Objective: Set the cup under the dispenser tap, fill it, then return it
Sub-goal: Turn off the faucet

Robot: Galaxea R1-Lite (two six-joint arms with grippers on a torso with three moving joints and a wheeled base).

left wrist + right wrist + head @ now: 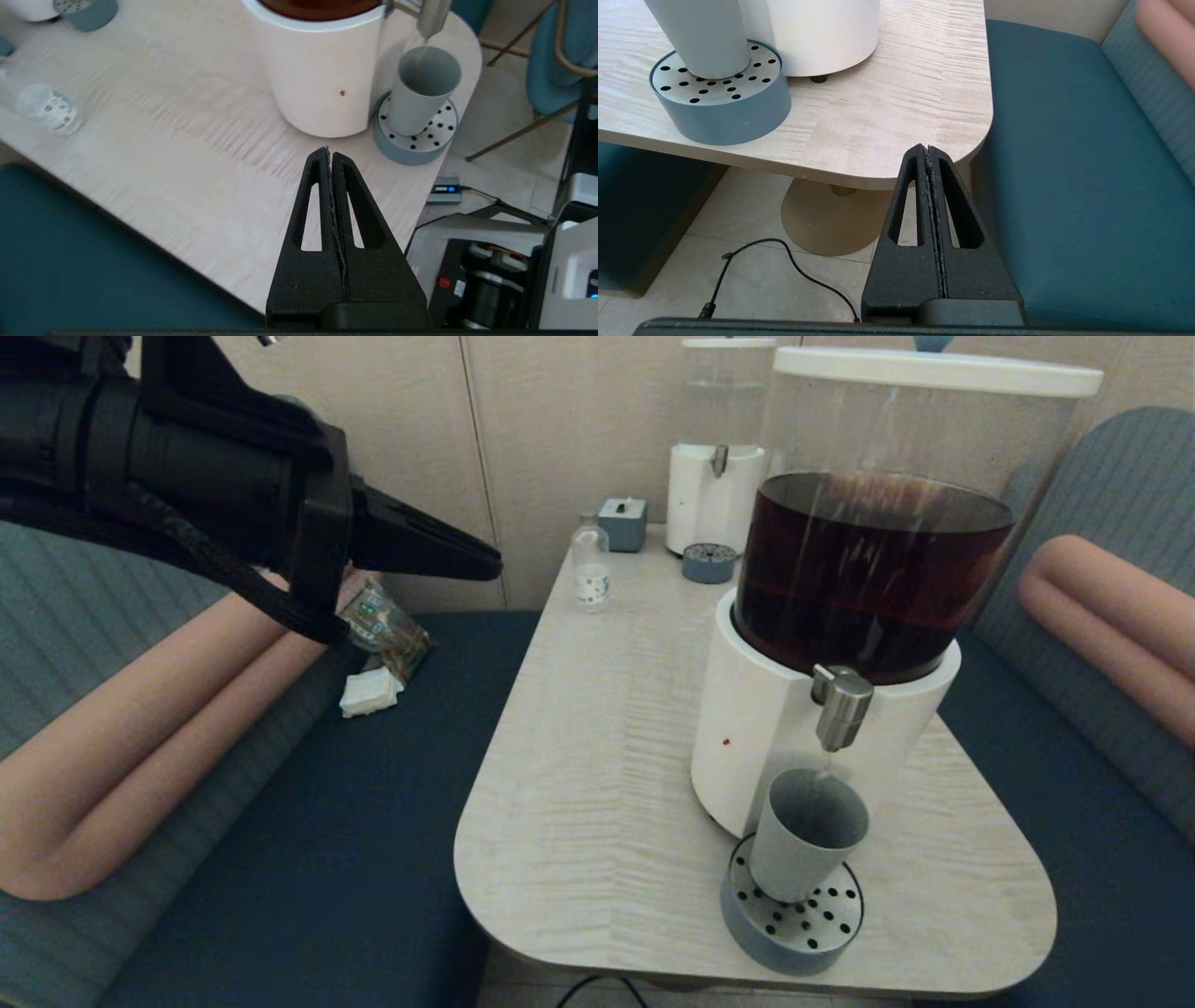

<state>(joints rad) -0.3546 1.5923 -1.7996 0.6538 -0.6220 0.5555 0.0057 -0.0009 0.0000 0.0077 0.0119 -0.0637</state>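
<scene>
The grey-blue cup (pixel 805 833) stands upright on the perforated drip tray (pixel 794 924), right below the steel dispenser tap (pixel 842 707) of the big dispenser with brown liquid (pixel 864 569). A thin stream seems to run from the tap into the cup (pixel 423 91). My left gripper (pixel 485 563) hangs shut and empty high above the bench, left of the table and far from the cup; in its wrist view its tips (pixel 330 151) are pressed together. My right gripper (pixel 928 148) is shut and empty, low by the table's near right corner, outside the head view. The cup's lower wall (pixel 698 35) shows there.
A small clear bottle (pixel 590 565), a grey box (pixel 623 523) and a second white dispenser (pixel 717 476) with its own drip tray (pixel 709 563) stand at the table's far end. Packets and napkins (pixel 378 653) lie on the left bench. A cable (pixel 784 266) runs across the floor.
</scene>
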